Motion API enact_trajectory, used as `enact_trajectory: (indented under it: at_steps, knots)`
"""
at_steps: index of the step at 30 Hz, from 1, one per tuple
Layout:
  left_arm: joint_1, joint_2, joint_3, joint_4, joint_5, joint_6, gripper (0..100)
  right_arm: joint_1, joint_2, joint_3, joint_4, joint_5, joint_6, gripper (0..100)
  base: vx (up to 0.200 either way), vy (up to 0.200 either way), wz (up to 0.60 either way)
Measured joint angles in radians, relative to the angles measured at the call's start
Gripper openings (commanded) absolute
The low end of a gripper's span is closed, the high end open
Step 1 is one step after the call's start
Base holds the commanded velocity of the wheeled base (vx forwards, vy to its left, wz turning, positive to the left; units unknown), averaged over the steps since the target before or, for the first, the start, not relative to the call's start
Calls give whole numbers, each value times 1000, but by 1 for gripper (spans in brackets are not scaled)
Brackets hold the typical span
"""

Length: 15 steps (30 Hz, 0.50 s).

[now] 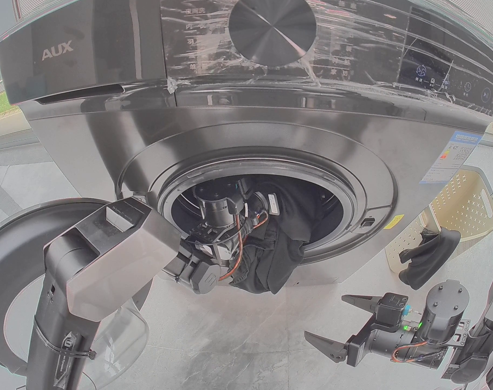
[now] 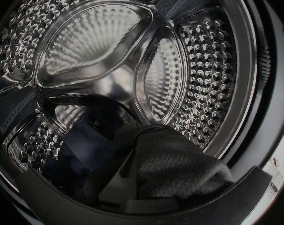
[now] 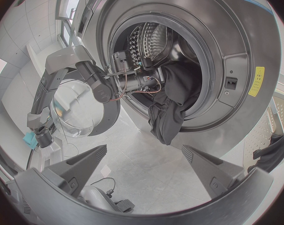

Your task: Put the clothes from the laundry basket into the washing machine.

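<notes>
Head view: left end effector point(image 1: 260, 204) sits in the washing machine point(image 1: 95, 131) mouth beside a dark garment point(image 1: 273, 250) draped half out over the rim, its grip state indeterminate; right end effector point(image 1: 325, 316) spread wide above the floor point(image 1: 246, 331), near the laundry basket point(image 1: 468, 201).

dark garment point(image 1: 273, 255) hangs over open washing machine point(image 1: 311, 131) rim | black cloth point(image 1: 428, 255) on laundry basket point(image 1: 468, 201)

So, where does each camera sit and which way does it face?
Head: on the head, facing forward and down at the washer; left arm in its opening, right end effector open.
Left wrist: inside the opening, facing into the drum, over clothes.
Right wrist: low outside, facing the opening; right end effector in front, left arm beyond.
Shared: head and right wrist both show the garment over the opening's rim.
</notes>
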State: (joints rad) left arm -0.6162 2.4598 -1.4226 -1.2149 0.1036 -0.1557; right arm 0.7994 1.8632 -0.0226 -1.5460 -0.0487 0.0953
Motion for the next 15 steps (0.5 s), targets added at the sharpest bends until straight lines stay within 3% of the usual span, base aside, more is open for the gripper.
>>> enact_trajectory:
  at_steps: [15]
  knots:
    - [34,104,-327,154,73,0,0,-1,15,-1,0,0,1,100,0,0,0]
